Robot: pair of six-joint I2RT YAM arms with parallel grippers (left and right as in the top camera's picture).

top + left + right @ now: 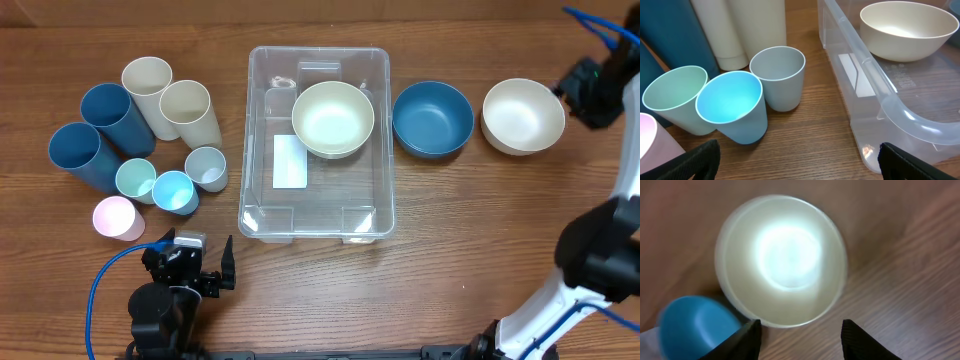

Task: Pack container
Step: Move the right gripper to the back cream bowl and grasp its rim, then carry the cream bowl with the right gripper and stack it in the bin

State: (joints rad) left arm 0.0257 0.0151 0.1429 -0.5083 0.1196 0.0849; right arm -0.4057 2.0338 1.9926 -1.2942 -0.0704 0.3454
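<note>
The clear plastic container (258, 120) stands at the table's middle with a cream bowl (333, 118) inside its far right part and a white label (290, 162) on its base. It also shows in the left wrist view (900, 107). A dark blue bowl (432, 119) and a white bowl (522, 115) sit to its right. My right gripper (590, 92) hovers open just right of the white bowl (781, 260), empty (800, 342). My left gripper (200, 268) is open and empty near the front edge (797, 165), facing the small cups.
Left of the container lie tall tumblers: two dark blue (100, 135), two cream (170, 100). Small cups stand in front of them: mint (136, 180), light blue (174, 192), grey (206, 168), pink (118, 218). The right arm's base is at the lower right.
</note>
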